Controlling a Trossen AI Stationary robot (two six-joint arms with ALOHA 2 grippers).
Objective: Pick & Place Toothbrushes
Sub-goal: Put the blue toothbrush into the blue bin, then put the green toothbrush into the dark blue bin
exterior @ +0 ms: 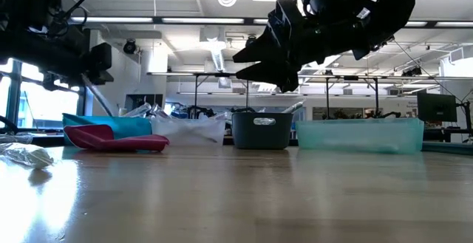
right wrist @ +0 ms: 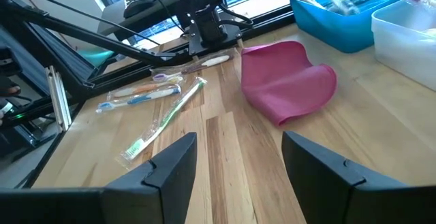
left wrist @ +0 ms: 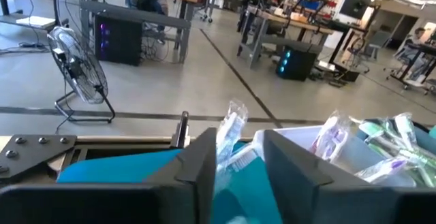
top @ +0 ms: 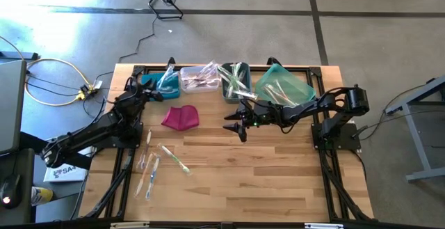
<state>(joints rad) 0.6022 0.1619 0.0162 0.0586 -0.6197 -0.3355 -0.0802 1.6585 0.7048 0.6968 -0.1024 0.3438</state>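
A: Toothbrushes (top: pixel 154 165) lie loose in clear wrappers on the wooden counter (top: pixel 264 180), at about eight o'clock from its middle in the overhead view. Where are the others?

B: More are sorted into four bins along the twelve o'clock edge: a blue bin (top: pixel 158 86), a clear bin (top: pixel 199 79), a dark grey bin (top: pixel 235 83) and a teal bin (top: pixel 284 86). A magenta pouch (top: pixel 181 117) sits on the counter just at six o'clock of the blue and clear bins.

A: What is the left arm doing?

B: The left end effector (left wrist: pixel 240 173) hangs over the blue bin. Its two fingers (left wrist: pixel 197 163) stand partly apart, and a wrapped toothbrush (left wrist: pixel 228 139) stands upright in the gap between them. Whether the fingers are touching it I cannot tell. The clear bin and its wrapped brushes are just beside it.

A: And the right arm?

B: The right end effector (top: pixel 233 126) hovers above the middle of the counter, clear of the surface in the table-height view, at three o'clock from the pouch. Its fingers (right wrist: pixel 170 163) are about half open with nothing between them. Its wrist camera looks across the bare wood at the pouch and the loose brushes, one green-handled (right wrist: pixel 163 122) and others orange, blue and pink.
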